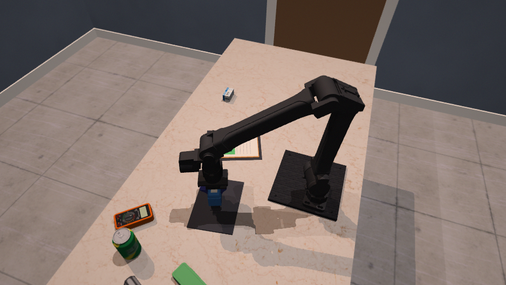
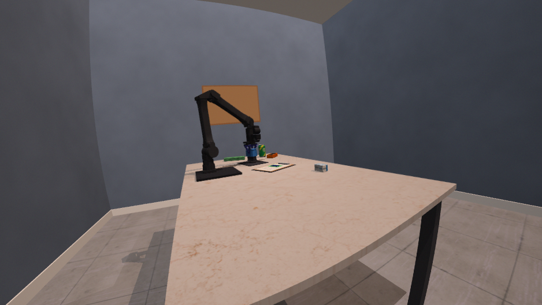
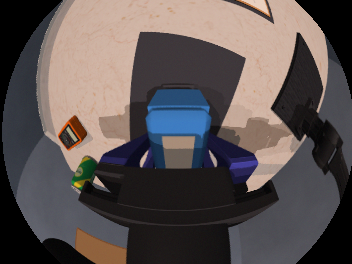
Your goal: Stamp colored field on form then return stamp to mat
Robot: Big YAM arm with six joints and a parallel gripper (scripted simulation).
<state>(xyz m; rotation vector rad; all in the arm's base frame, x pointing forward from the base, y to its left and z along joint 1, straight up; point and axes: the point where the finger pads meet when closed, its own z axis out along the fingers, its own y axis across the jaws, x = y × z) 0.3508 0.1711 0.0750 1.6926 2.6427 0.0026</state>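
Note:
The blue stamp is upright over the middle of the dark mat. Its black base is at or just above the mat; I cannot tell whether it touches. My gripper points down and is shut on the stamp, with dark blue fingers on both sides of it. The form lies on a clipboard behind the mat, partly hidden by the arm in the top view. A dark blue mark shows on its green field.
A multimeter and a green can are left of the mat in the top view. A green object and a grey one are at the front. A small box lies beyond the form.

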